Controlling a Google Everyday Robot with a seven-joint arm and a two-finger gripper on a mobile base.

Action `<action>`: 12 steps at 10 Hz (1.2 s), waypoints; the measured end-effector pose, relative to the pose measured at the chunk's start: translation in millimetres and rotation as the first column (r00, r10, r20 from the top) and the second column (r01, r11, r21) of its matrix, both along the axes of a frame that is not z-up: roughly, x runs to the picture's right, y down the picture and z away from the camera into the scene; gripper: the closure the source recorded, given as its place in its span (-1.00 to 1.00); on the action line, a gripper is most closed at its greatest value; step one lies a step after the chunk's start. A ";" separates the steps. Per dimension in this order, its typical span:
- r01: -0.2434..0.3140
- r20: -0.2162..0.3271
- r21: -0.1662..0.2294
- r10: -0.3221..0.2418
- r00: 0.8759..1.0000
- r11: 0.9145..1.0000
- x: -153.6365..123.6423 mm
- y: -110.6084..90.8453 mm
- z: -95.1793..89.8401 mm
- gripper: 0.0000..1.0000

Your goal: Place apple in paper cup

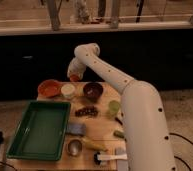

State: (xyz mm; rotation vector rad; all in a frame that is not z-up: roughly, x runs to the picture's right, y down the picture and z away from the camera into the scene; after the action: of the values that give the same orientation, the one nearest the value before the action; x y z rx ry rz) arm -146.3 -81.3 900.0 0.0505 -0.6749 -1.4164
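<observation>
While my gripper, jaws clamped on the apple, hangs just behind the paper cup, I fear an off-ctr release bounces it off the rim.

Smooth white plastic arm built of thick rounded segments; small dark screw dots on the wide lower shell; pale grey gripper at its tip, over the wooden table's far edge.
</observation>
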 end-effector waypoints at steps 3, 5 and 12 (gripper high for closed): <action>0.025 0.018 -0.006 -0.024 1.000 1.000 -7.2 7.9 -6.2 1.00; 0.040 0.026 -0.009 -0.040 0.999 0.999 -12.7 14.7 -11.5 1.00; 0.073 0.019 -0.014 -0.073 0.997 0.997 -23.2 35.4 -30.8 1.00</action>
State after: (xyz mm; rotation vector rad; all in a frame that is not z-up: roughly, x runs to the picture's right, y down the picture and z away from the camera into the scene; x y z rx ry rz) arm -169.6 -45.9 869.2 0.0280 -0.7083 -1.4825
